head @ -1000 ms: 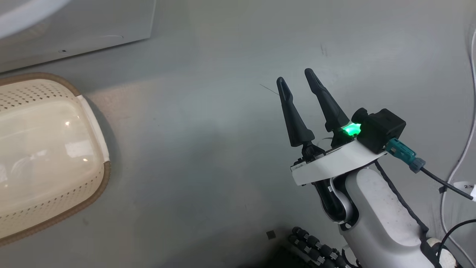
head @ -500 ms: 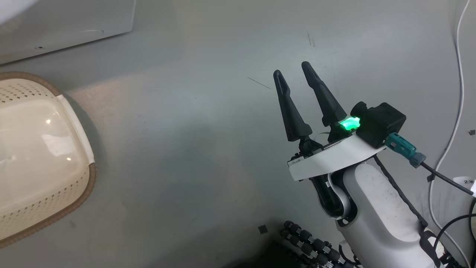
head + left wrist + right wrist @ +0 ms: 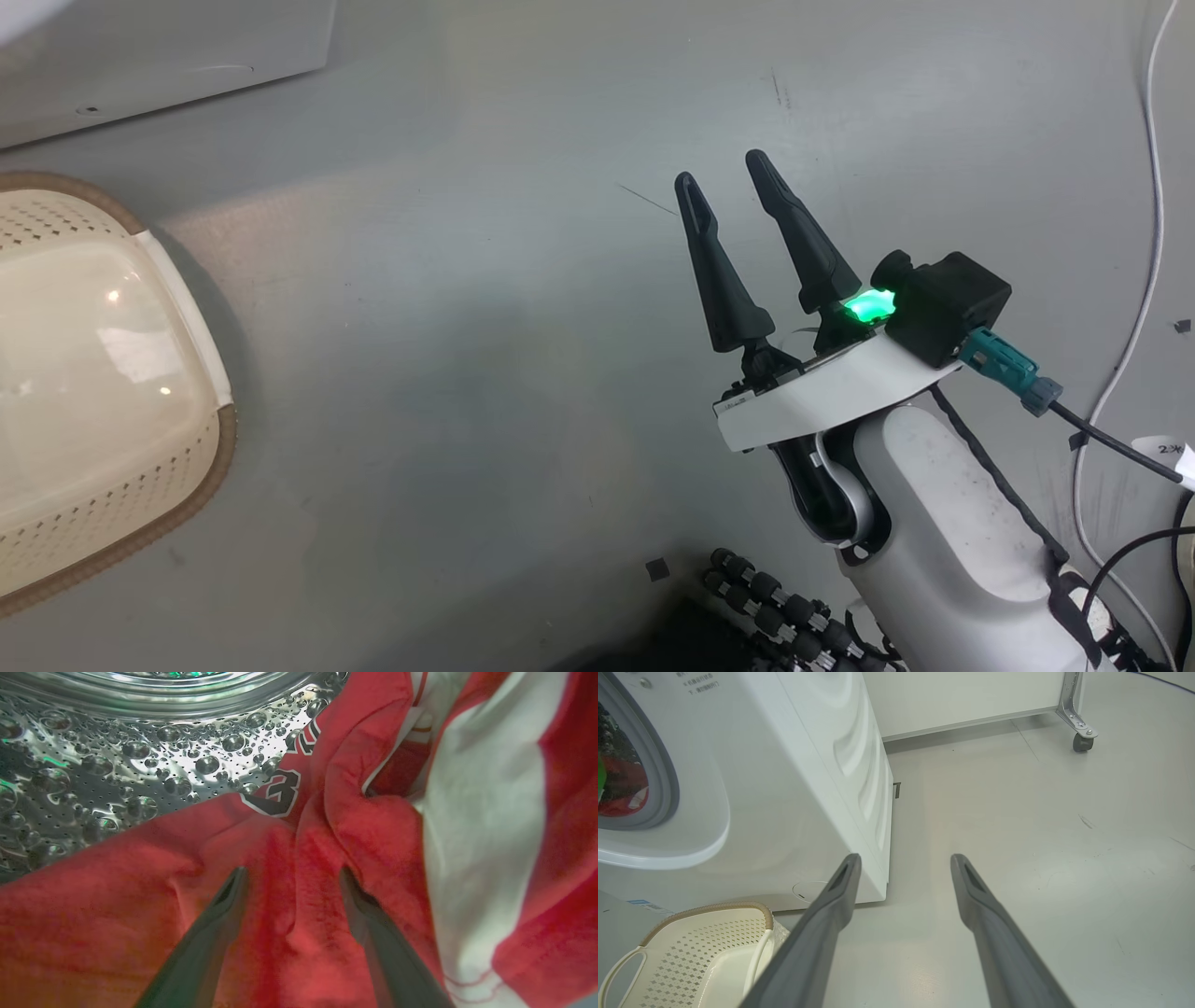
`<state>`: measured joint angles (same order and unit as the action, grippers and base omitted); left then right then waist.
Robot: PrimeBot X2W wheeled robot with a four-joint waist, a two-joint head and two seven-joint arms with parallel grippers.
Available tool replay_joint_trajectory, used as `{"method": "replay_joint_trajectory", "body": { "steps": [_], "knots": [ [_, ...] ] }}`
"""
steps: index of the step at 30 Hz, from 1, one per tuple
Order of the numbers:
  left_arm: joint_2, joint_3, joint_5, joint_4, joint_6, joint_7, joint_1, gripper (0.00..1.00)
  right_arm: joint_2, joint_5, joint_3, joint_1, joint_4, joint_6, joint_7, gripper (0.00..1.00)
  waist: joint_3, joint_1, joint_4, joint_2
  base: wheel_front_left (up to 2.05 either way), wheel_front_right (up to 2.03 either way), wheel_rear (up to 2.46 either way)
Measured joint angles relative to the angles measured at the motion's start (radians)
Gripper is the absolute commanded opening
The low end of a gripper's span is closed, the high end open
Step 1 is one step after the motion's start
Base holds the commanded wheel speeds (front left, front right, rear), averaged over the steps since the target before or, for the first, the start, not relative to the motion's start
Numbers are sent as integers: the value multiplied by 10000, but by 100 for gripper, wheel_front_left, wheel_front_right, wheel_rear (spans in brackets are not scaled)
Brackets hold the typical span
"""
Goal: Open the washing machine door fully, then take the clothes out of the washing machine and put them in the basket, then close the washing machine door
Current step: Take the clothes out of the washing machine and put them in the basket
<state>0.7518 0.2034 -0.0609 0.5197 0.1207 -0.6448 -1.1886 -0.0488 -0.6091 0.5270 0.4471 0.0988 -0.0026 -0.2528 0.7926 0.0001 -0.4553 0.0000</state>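
Rests the left gripper (image 3: 293, 871), up from bottom centre of the wrist view, tips against the clothes (image 3: 373, 826), jaws spread, gripping nothing; dimpled drum (image 3: 117, 765) beyond, upper left. Holds the right gripper (image 3: 719, 168) centre right of the head view, angled up-left, released and empty above the floor (image 3: 467, 373); basket (image 3: 93, 523) at left edge, washing machine (image 3: 168, 56) upper left.

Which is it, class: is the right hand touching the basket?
Apart. The head view shows a wide stretch of bare floor between the right hand and the basket.
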Motion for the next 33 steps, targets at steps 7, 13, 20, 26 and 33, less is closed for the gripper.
{"method": "replay_joint_trajectory", "body": {
  "steps": [7,13,20,26,33],
  "knots": [
    [-35,-8,63,314,0,-401,-437,100,0,-65,40,153,-2,-4,-2,100,78,0,-11,0,0,0,0],
    [-35,-4,65,474,56,-727,-648,100,0,-65,46,156,-2,-19,-2,100,125,0,-22,0,0,0,0],
    [-69,111,81,533,82,-832,-772,0,0,-65,46,166,-2,-92,-2,100,159,0,4,0,0,0,0],
    [-94,186,75,713,82,-512,-929,0,0,-65,38,251,27,-92,-2,100,131,0,66,0,0,0,0],
    [-376,307,63,915,71,104,-925,0,0,-4,-13,267,165,-92,-4,100,-116,0,175,0,0,0,0]
  ]
}}
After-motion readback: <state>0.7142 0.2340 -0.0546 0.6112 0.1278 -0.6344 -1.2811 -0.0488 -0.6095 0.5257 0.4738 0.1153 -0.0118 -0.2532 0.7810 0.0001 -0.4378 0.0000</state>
